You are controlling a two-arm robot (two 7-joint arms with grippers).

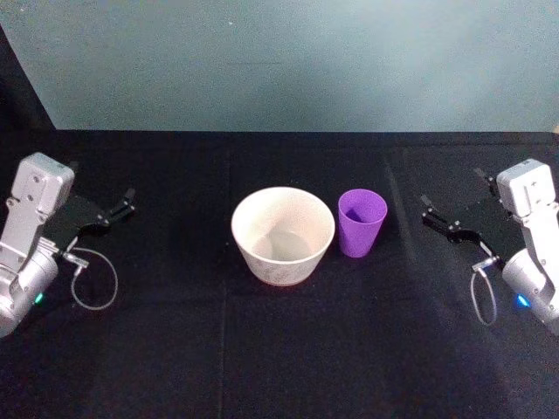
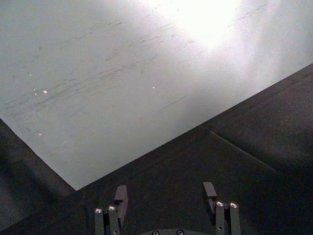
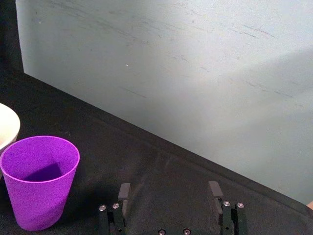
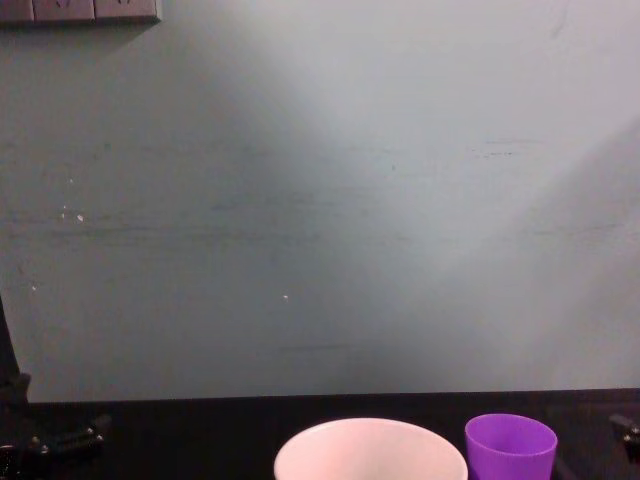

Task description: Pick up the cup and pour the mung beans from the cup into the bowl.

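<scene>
The left gripper (image 1: 127, 202) hangs near the left edge of the black table (image 1: 279, 358), released, its 2 fingers spread with nothing between them; in the left wrist view (image 2: 165, 188) they frame bare black cloth and the pale wall (image 2: 122, 73). The right gripper (image 1: 428, 211) mirrors it near the right edge, also released and empty, pointing inward toward the cup (image 1: 362, 223) but well apart from it. In the right wrist view the spread fingers (image 3: 169, 186) sit beside the upright purple cup (image 3: 39, 183), with a sliver of the bowl (image 3: 7, 127) behind it. The bowl (image 1: 281, 271) stands upright at the middle of the table. The cup stands just beside it on the side toward the right edge; I cannot tell whether they touch. The chest view shows both rims, bowl (image 4: 370, 455) and cup (image 4: 510, 447), side by side.
</scene>
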